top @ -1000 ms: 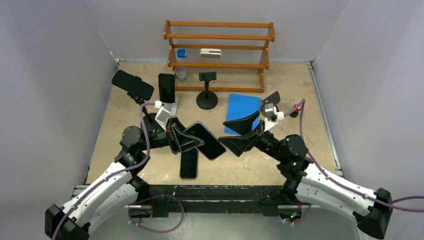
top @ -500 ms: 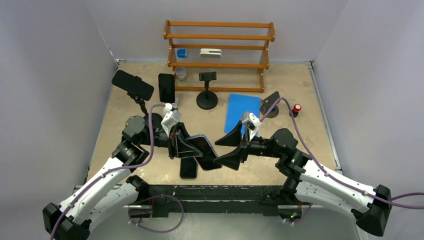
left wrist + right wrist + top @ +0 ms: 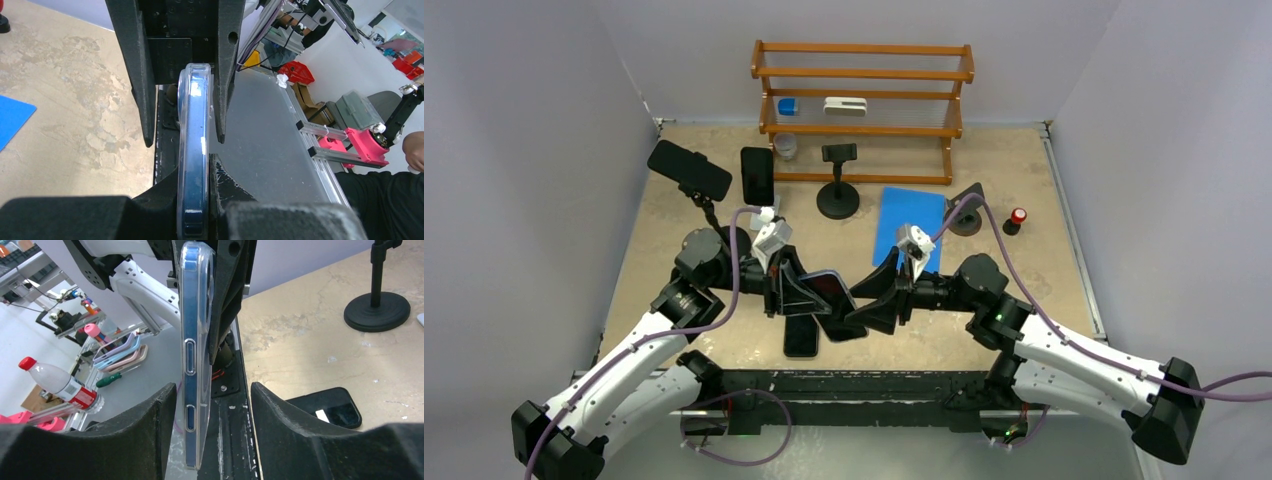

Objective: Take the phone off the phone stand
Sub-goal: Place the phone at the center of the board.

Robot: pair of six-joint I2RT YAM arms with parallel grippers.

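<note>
Over the last second the right end effector (image 3: 869, 300) moves a little lower near the centre of the frame and draws closer to the left end effector (image 3: 809, 295). Its jaws also narrow from wide to partly open. They now stand either side of the phone (image 3: 832, 298). In the right wrist view a gap shows between the phone's clear case (image 3: 195, 355) and the right-hand finger (image 3: 300, 430), so this end effector is open around it and not yet gripping.

The left end effector is clamped on the phone, edge-on between its pads (image 3: 100, 215), and carries it a little lower in the frame than before.

The phone is off any stand, in the air above the tabletop (image 3: 674, 290). An empty stand (image 3: 839, 185) sits in the upper centre. The removal looks done, and this reads as a hand-over about to close.
</note>
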